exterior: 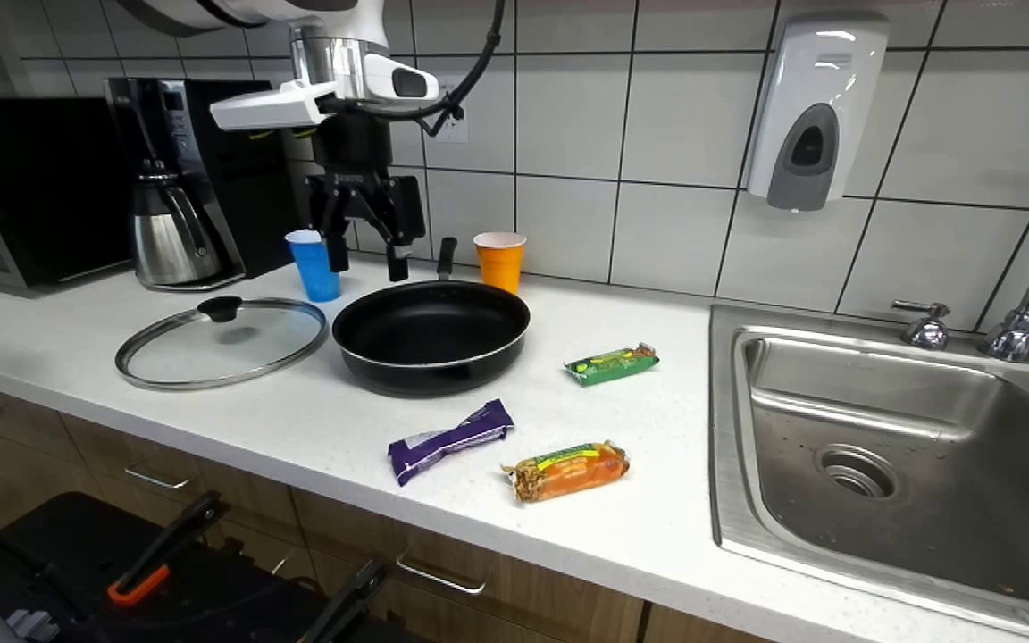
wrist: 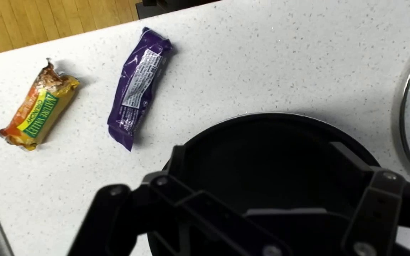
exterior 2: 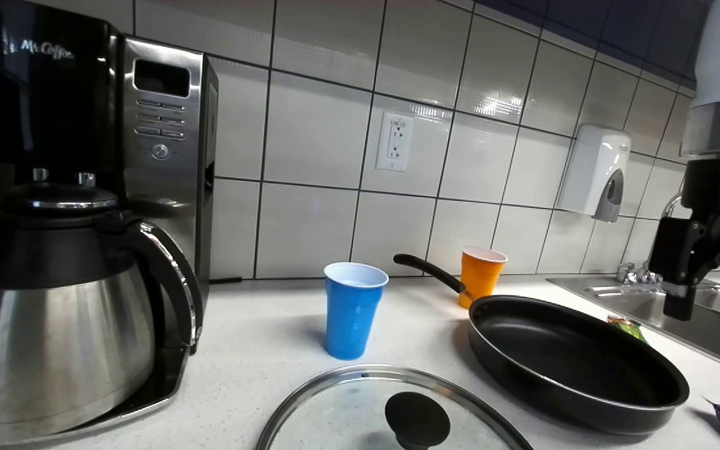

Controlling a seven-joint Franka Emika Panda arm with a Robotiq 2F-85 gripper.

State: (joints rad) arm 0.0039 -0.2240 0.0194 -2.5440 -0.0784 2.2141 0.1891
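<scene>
The gripper [exterior: 368, 261] points downward with its two fingers spread wide, hanging above the black frying pan [exterior: 430, 373] and apart from it. In the wrist view the fingers frame the pan's dark interior from opposite sides. The pan sits on the white speckled counter [exterior: 666, 500], its handle [exterior: 447, 259] reaching back toward the tiled wall [exterior: 568, 116].

Behind the pan, near the handle, an orange cup [exterior: 501, 265] stands upright; whether the two touch is unclear. A glass lid [exterior: 255, 339] lies just beside the pan, black knob [exterior: 220, 308] up, with counter showing between them in the wrist view. Behind the lid stands an upright blue cup [exterior 2: 352, 315].

Three wrapped bars lie around the pan's remaining sides: a purple bar [wrist: 139, 89] near it toward the counter's front edge, an orange and yellow Nature Valley bar [wrist: 41, 110] next to that, and a green bar [exterior: 613, 364] on the sink side.

Farther out, a stainless steel sink [exterior: 733, 429] is set into the counter, and a white soap dispenser [exterior: 823, 107] hangs on the tiles. Well apart from the sink, past the lid, stands a Mr. Coffee coffee maker [exterior 2: 166, 156] with a steel carafe [exterior 2: 54, 350]. Wooden drawers [exterior: 541, 598] line the front below.
</scene>
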